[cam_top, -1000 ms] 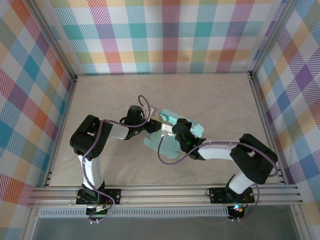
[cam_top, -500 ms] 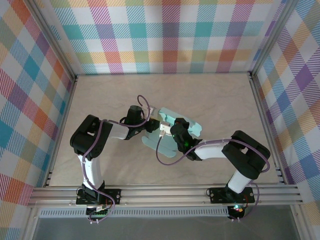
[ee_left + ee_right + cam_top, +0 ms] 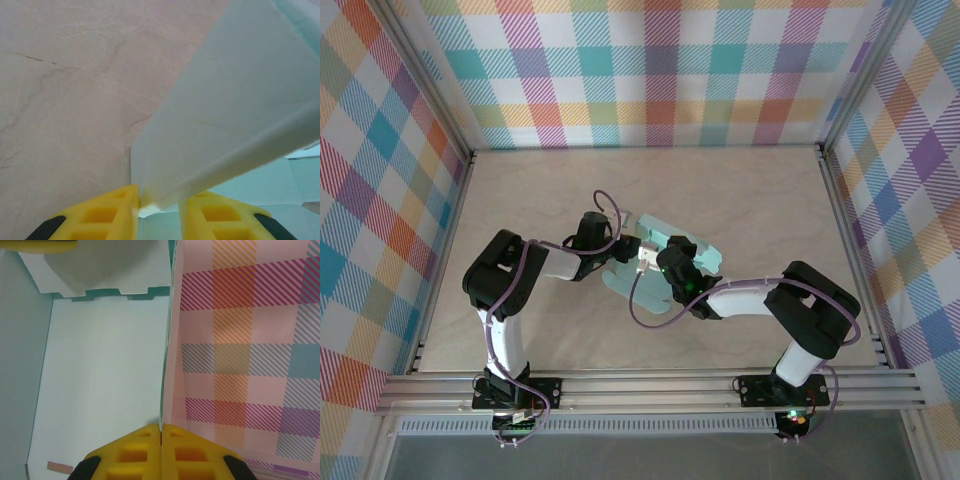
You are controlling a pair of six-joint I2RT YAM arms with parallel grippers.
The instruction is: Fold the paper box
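Note:
The paper box (image 3: 708, 258) is pale mint-green card, partly folded, at the middle of the table between both arms. My left gripper (image 3: 628, 250) comes at it from the left. In the left wrist view its yellow fingers (image 3: 107, 215) stand either side of a folded, raised flap of the paper box (image 3: 235, 110), and the left gripper (image 3: 159, 197) is still part open around that doubled card. My right gripper (image 3: 648, 262) meets the box from the right. In the right wrist view the right gripper (image 3: 161, 427) is shut on the thin upright edge of a wall of the paper box (image 3: 105, 365), whose notched flap lies at the top.
The beige marbled table (image 3: 740, 190) is fenced by plaid walls (image 3: 660, 70) on three sides, with an aluminium rail (image 3: 650, 385) along the near edge. Purple cables loop off both wrists. Bare tabletop lies left of the flap (image 3: 65, 100).
The left gripper's jaws have narrowed onto the flap. The right gripper has moved slightly left and away with the box edge, and the box has shifted a little with it.

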